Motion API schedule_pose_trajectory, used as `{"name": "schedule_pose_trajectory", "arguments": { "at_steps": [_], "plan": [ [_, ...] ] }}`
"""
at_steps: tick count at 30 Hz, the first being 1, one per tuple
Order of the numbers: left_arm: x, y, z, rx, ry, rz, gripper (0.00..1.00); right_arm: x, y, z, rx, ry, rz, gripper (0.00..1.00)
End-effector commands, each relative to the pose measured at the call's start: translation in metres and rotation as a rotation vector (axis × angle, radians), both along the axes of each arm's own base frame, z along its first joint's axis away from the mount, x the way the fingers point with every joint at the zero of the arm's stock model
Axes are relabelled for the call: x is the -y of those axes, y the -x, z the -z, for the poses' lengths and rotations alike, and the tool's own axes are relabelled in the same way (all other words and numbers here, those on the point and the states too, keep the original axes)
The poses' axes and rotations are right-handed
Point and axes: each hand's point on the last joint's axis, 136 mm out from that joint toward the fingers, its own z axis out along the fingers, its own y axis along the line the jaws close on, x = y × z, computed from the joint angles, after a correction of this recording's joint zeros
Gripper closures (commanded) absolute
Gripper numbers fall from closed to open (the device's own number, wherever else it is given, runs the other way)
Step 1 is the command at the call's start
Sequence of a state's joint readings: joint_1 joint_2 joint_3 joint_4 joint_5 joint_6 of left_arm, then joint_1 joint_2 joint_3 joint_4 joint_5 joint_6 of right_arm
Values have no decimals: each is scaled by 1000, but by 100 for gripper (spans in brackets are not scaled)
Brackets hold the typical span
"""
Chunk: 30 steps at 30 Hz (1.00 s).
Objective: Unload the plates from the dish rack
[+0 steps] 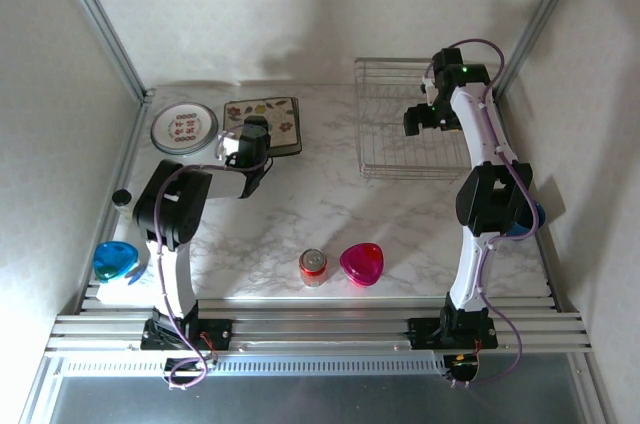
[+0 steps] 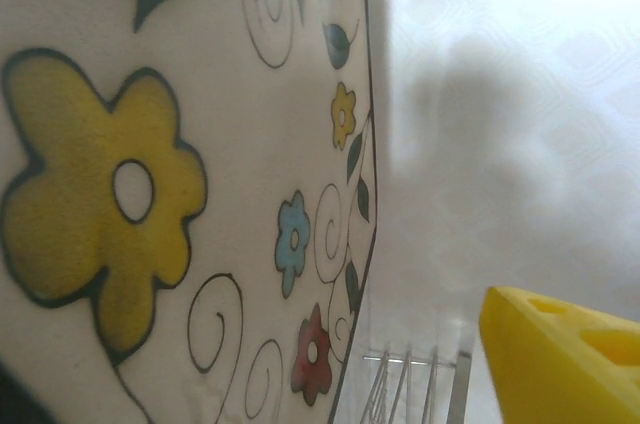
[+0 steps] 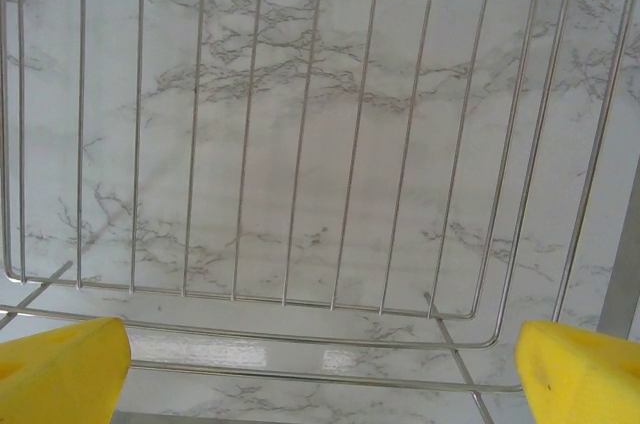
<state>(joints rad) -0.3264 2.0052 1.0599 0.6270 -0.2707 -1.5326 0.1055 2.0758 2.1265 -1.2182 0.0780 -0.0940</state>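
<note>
A square cream plate (image 1: 268, 120) with a floral pattern lies flat at the back left of the table. A round white plate (image 1: 183, 128) sits to its left. My left gripper (image 1: 250, 141) is at the square plate's near edge. In the left wrist view the floral plate (image 2: 200, 194) is close up on the left, and one yellow finger (image 2: 560, 359) stands apart from its rim, so the jaws are open. The wire dish rack (image 1: 400, 149) stands at the back right. My right gripper (image 1: 425, 120) hangs open above it, and marble shows through the rack's bare wire floor (image 3: 300, 144) between the yellow fingertips (image 3: 60, 369).
A red can (image 1: 313, 267) and a pink heart-shaped dish (image 1: 362, 263) stand near the front middle. A blue object (image 1: 115, 260) and a dark jar (image 1: 122, 199) sit by the left edge. White walls with metal posts close in the table.
</note>
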Motion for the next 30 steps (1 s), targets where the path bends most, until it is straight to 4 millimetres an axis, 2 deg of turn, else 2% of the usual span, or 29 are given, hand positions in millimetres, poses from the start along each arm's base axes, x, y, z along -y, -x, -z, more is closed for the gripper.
{"name": "schedule_pose_trajectory", "arguments": {
  "at_steps": [1, 5, 9, 13, 24, 30],
  "plan": [
    [1, -9, -49, 107, 26, 14, 12, -5, 3, -3, 1, -8, -21, 1],
    [1, -9, -50, 98, 16, 29, 4, -7, 2, -3, 5, -8, -22, 1],
    [3, -12, -50, 92, 16, 63, 1, -8, 2, -3, 6, -10, -22, 1],
    [4, -15, -49, 70, 20, 111, 0, -8, 1, -3, 8, -11, -21, 1],
    [-13, -14, -52, -19, 3, 134, 1, -18, -1, 1, 6, -25, -20, 1],
    [-9, -16, -49, -42, 9, 171, 0, -22, -3, 3, 11, -35, -19, 1]
  ]
}}
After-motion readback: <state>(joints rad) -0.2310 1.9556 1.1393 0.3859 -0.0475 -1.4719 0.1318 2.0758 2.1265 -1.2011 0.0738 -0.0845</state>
